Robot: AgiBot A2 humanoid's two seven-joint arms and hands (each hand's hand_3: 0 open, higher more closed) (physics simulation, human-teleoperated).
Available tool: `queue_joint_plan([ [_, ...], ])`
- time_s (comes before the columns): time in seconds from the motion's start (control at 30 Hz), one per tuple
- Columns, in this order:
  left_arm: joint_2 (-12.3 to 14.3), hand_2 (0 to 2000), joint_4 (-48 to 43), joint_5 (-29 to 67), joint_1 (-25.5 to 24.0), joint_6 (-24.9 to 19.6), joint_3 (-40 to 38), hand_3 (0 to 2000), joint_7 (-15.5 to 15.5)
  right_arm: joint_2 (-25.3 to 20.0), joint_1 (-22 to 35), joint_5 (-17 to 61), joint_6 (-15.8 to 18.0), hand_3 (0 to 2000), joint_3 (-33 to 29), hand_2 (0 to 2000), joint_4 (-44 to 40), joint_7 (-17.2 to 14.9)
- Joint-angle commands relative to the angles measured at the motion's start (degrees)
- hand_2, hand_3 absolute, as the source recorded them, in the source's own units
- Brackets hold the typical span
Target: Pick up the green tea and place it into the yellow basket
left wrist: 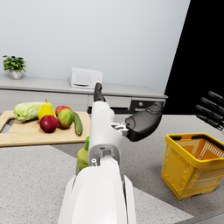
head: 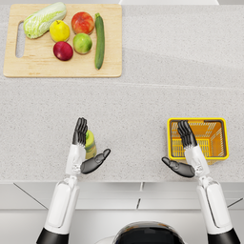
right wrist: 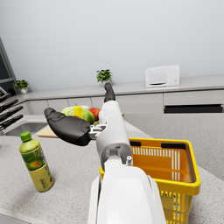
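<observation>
While upright, green tea (head: pixel 89 144) sits beside open left hand (head: pixel 85 151)

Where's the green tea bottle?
In the head view, the green tea bottle stands upright on the counter, beside the open left hand.

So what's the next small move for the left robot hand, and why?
Probably close the left robot hand around the tea. The bottle stands upright right beside the open fingers, not yet gripped, while the basket waits off to the right under the idle right robot hand.

left robot hand (head: pixel 82 151) open, right robot hand (head: pixel 187 152) open
</observation>
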Motion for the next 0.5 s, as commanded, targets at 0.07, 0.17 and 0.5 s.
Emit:
queue_joint_plan([
  [0.07,0.0,0,0.0,0.0,0.0,0.0,0.0,0,0.0,0.0,0.0,0.0,0.0,0,0.0,0,0.0,0.0],
  [0.17,0.0,0,0.0,0.0,0.0,0.0,0.0,0,0.0,0.0,0.0,0.0,0.0,0,0.0,0,0.0,0.0],
  [0.5,0.62,0,-1.83,0.0,0.16,-3.65,-2.58,0,-3.64,-0.24,-0.24,0.0,-2.78,0,-0.5,0,2.38,2.81],
])
